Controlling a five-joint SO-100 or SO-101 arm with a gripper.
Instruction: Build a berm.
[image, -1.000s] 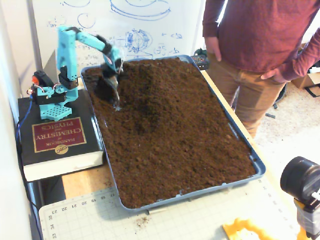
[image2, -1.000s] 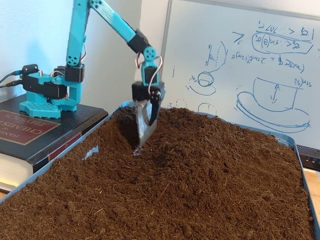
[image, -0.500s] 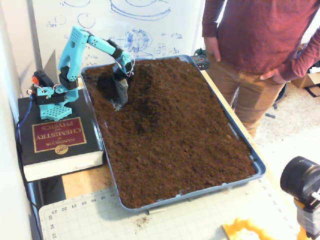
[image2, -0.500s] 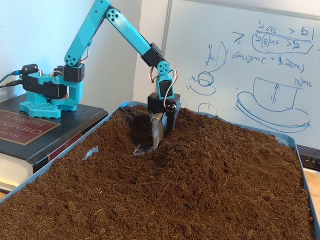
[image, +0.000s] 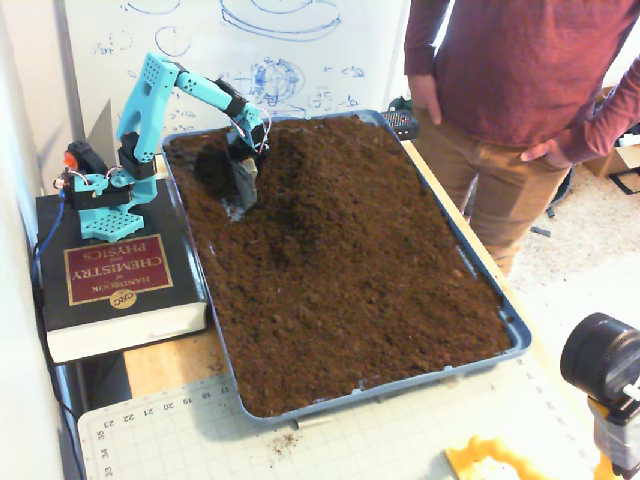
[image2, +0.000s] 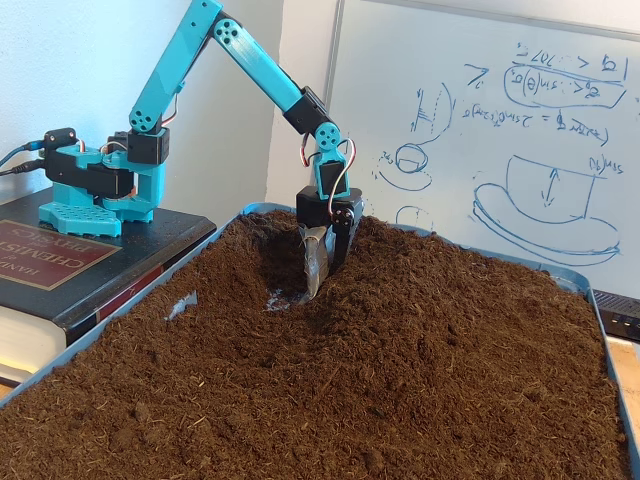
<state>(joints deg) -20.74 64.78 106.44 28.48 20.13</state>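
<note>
Views: only one fixed view shows the person (image: 500, 100) (upper right).
Berm (image: 300, 165): long axis runs top to lower right.
Gripper (image2: 318, 278): blade tip at the soil, jaw state unclear.

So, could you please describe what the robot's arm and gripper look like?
The arm is turquoise plastic with black servo blocks at the joints and a perforated base. Thin red and white cables loop near the wrist. The gripper has a black body and a greyish scoop-like blade.

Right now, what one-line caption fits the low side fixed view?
Turquoise arm on a book digs its gripper into tray soil beside the berm.
</note>
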